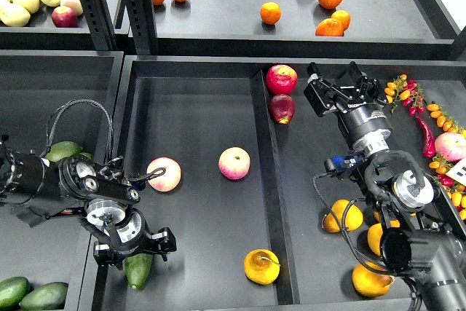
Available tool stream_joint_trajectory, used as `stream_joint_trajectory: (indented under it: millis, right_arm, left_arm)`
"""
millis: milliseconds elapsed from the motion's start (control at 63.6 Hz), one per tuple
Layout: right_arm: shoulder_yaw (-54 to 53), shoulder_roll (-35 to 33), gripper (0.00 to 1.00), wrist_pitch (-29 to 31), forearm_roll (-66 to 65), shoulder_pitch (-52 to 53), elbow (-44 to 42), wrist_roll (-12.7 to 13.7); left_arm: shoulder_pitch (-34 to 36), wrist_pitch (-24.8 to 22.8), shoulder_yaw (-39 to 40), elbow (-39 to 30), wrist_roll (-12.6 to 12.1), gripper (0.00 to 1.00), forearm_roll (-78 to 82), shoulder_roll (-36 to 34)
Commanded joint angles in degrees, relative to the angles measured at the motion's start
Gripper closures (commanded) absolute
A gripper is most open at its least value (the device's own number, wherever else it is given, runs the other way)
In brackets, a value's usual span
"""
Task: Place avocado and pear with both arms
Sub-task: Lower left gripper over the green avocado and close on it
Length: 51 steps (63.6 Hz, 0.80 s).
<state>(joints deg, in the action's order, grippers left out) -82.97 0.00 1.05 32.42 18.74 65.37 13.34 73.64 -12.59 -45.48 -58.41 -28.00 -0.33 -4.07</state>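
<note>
The dark green avocado [138, 270] lies at the front left of the middle tray [196, 92]. My left gripper [133, 249] hangs right over its upper end, fingers spread wide to either side and open, not closed on it. The yellow-orange pear [262, 266] with a thin brown stem sits at the front right of the same tray, by the divider. My right gripper [339, 81] is open and empty at the back of the right compartment, far from the pear, just right of two red apples [282, 79].
Two pink-yellow peaches [164, 174] [234, 163] lie mid-tray. Yellow-orange fruits [343, 216] sit under my right arm. Chili peppers [426, 136] line the right edge. More avocados [33, 295] lie in the left bin. Oranges [270, 12] sit on the back shelf.
</note>
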Motion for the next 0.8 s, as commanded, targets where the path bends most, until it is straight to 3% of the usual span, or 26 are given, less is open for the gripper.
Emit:
stream_joint_trajectory:
  millis: [0,251,786]
  right_arm:
    - [0.09,0.00,0.01,-0.17,0.01,-0.11,0.28,0.02]
    - [0.09,0.00,0.01,-0.26,0.10,-0.37,0.37,0.10]
    - [0.09,0.00,0.01,-0.17,0.36,-1.08,0.90,0.10]
  left_arm:
    - [-0.69,-1.04,0.04,1.19,0.00,0.01,0.15,0.29]
    - [-2.45,-3.06,0.04,5.67,0.00,0.01,0.42,2.84]
    - [-4.20,-4.37,0.22,8.05,0.00,0.04,0.50,3.10]
